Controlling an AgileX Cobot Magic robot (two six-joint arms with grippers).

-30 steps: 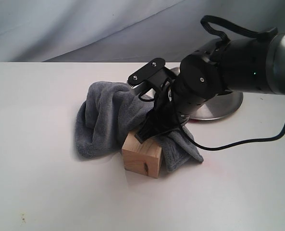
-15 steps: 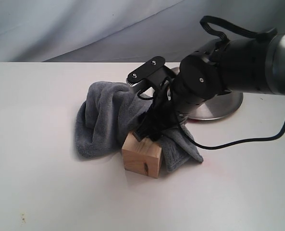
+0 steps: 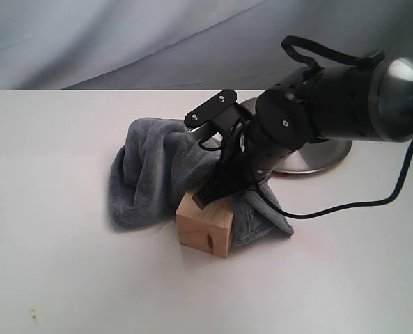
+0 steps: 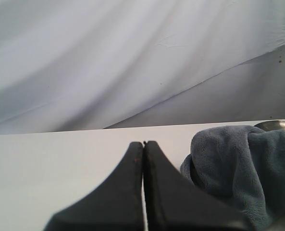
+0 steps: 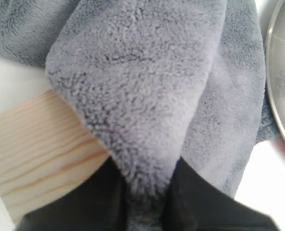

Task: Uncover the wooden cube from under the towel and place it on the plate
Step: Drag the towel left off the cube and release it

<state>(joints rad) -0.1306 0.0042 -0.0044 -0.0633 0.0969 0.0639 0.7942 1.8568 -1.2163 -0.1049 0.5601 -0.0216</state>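
Observation:
The wooden cube point(image 3: 205, 224) stands on the white table, its front and part of its top bare. The blue-grey towel point(image 3: 150, 170) lies bunched behind and around it. My right gripper point(image 3: 207, 195) is shut on a fold of the towel point(image 5: 142, 96) right over the cube's point(image 5: 31, 154) top. The steel plate point(image 3: 324, 153) sits behind the right arm, its rim point(image 5: 277, 72) beside the towel. In the left wrist view my left gripper point(image 4: 143, 144) is shut and empty, well above the table, with the towel point(image 4: 238, 163) beside it. The left arm does not show in the exterior view.
A grey cloth backdrop point(image 3: 122, 42) hangs behind the table. A black cable point(image 3: 345, 205) trails from the right arm across the table at the right. Bare white tabletop point(image 3: 88, 278) spreads in front and to the left.
My right gripper has shifted slightly left and lower with the towel fold pinched; the towel's near right edge has drawn in a little. The cube has not moved.

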